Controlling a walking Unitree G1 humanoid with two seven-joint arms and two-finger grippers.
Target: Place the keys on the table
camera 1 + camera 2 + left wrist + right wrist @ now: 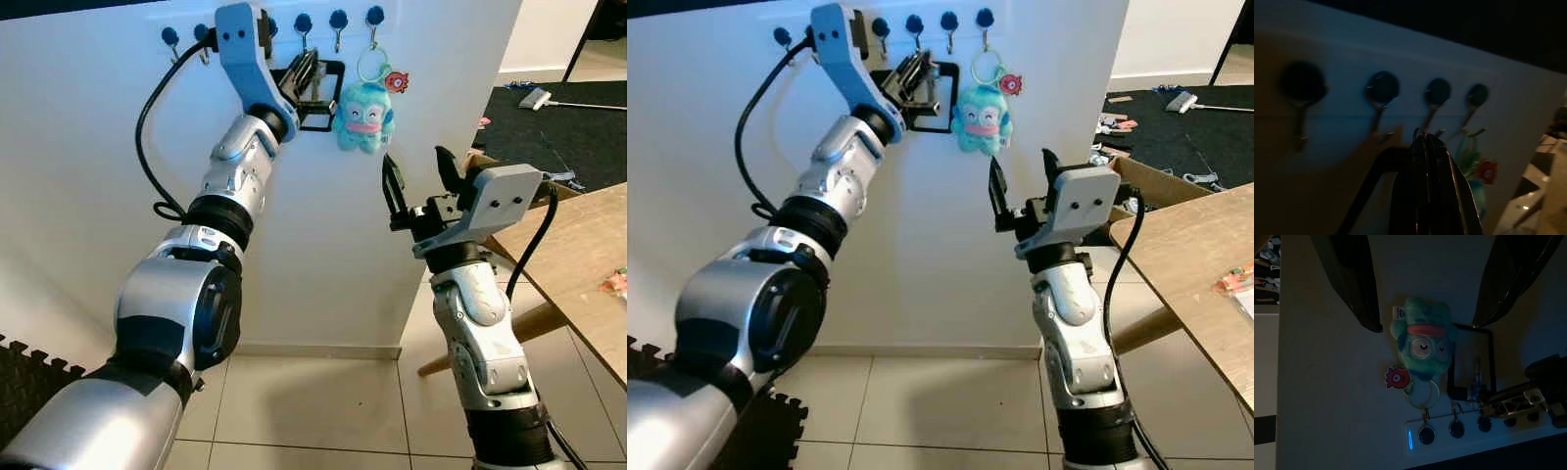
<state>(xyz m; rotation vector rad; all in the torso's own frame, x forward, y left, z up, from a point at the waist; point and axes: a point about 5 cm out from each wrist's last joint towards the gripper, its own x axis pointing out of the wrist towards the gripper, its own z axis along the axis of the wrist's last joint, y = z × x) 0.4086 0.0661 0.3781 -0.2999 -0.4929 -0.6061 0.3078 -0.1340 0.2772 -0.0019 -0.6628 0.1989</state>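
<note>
1. A blue-green plush toy hangs on the last hook of the hook rail (284,24) on the white wall (88,147). It has a green ring and a small red charm.
2. Your right gripper (423,181) is just below and beside the toy, near it but not touching. Its two fingers are spread wide and hold nothing.
3. Your left gripper (302,80) is up by the hooks, next to a black frame (328,93) with your keys. Its fingers look closed on the frame's bar.
4. If you squeeze only the soft toy, I think it could squash and slip out.
5. If you pull straight away from the wall, the ring may catch on the hook. Lift it up first.
6. Your left arm is very close, so the two arms could bump.
7. The table (588,255) is off to your right, so the keys could swing and drop on the way.
8. Count: one bunch of keys, one toy, one table, and at least six blue hook knobs.
</note>
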